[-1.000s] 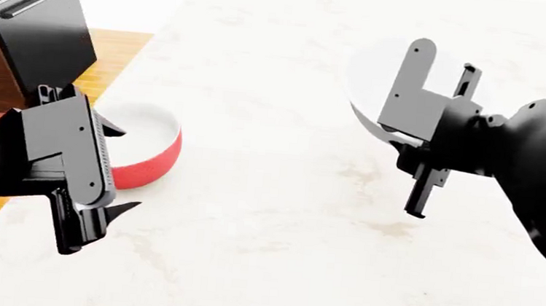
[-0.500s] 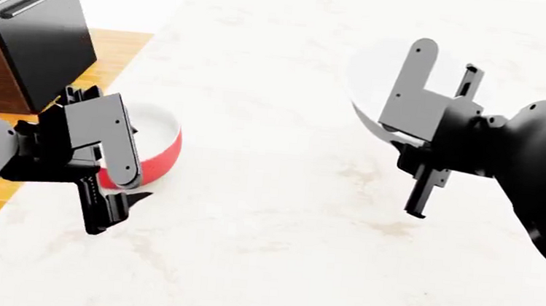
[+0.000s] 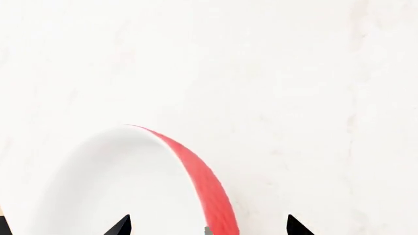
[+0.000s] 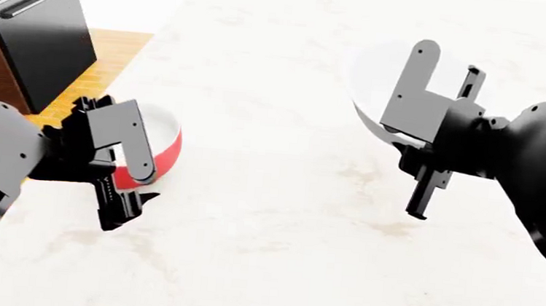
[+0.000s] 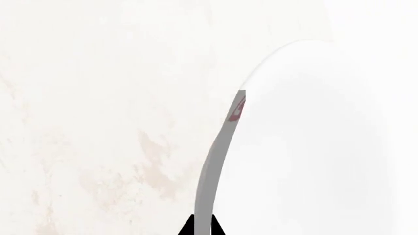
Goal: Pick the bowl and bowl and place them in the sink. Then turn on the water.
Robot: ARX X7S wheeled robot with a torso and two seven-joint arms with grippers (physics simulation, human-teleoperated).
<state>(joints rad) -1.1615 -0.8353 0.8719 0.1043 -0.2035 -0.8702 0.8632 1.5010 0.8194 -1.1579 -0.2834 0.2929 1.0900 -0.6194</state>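
Note:
The red bowl [image 4: 167, 150], white inside, stands near the left edge of the marble counter [image 4: 268, 218]. My left gripper [image 4: 138, 170] is open and straddles the bowl's near rim. In the left wrist view, the red bowl's wall [image 3: 207, 188] runs between the two black fingertips [image 3: 121, 227] of my left gripper [image 3: 207, 228], touching neither. My right gripper [image 4: 398, 137] is shut on the near rim of the white bowl [image 4: 372, 77] at the counter's right. The right wrist view shows my right gripper [image 5: 202, 229] pinching the white bowl's [image 5: 313, 147] grey edge. The sink is out of view.
A dark cabinet front [image 4: 34, 28] with a bar handle stands at the upper left, beyond the counter's left edge. Orange wood flooring [image 4: 105, 56] shows beside it. The counter stretches pale and marbled between the two bowls.
My left arm has swung forward and right, bringing its open gripper from short of the red bowl onto its rim. The right gripper and white bowl have barely shifted.

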